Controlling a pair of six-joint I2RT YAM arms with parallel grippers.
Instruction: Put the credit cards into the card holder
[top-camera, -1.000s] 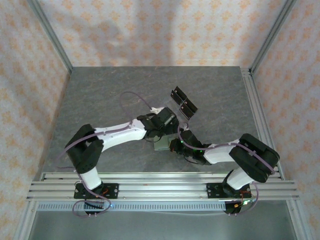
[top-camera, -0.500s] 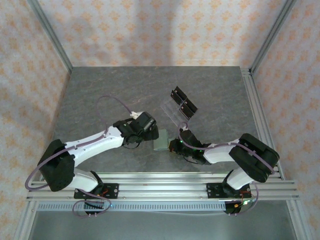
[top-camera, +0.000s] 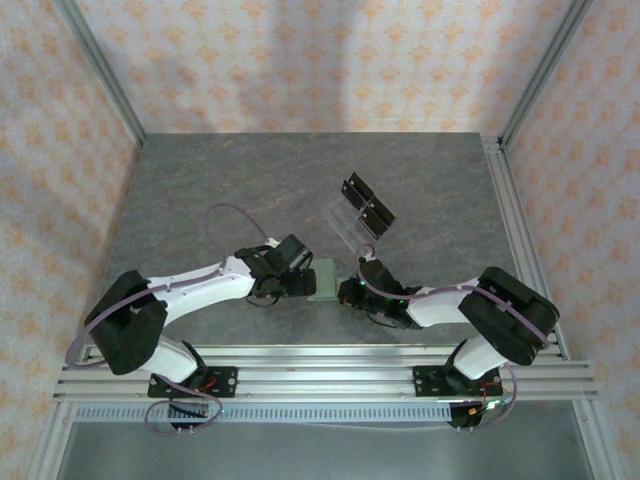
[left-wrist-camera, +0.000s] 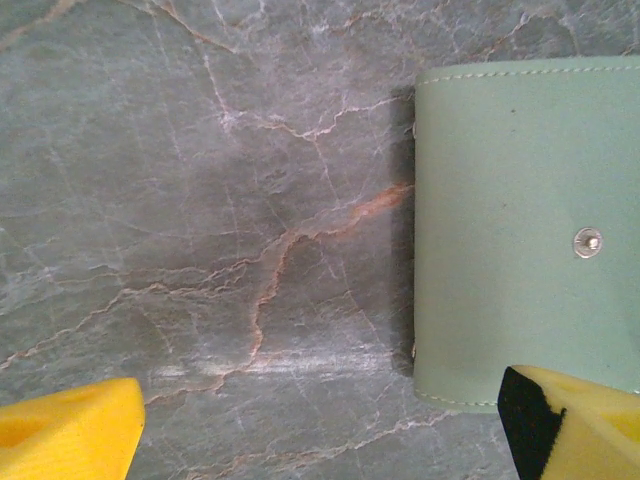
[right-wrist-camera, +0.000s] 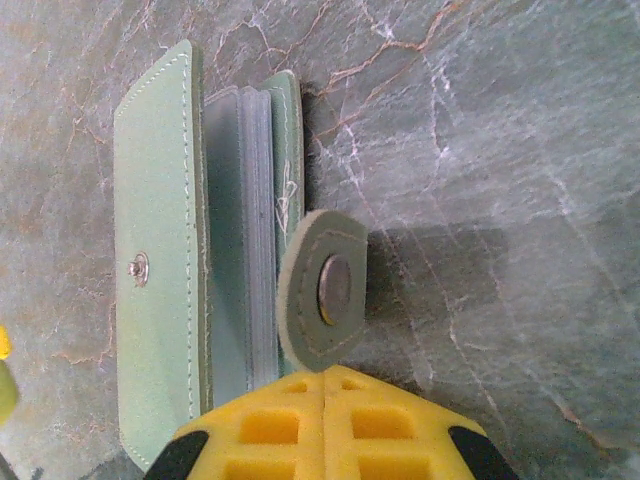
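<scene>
Top external view: the card holder (top-camera: 323, 281) lies on the grey, rust-veined counter (top-camera: 200, 190) near its front edge, between the left claw (top-camera: 303, 274) and the right claw (top-camera: 350, 291). Bare stone stretches wide behind and left of the holder. A clear rack (top-camera: 358, 212) with black pieces stands behind it, apart. The holder is sage-green, matte and stitched along its borders, with a small metal snap (left-wrist-camera: 587, 241). Its covers gape, with pale grey-blue leaves (right-wrist-camera: 248, 230) edge-on between them. The left claw's yellow fingers (left-wrist-camera: 65, 435) stand spread, one over the holder's corner. The right claw's pads are pressed together, touching the holder's round tab (right-wrist-camera: 322, 290).
</scene>
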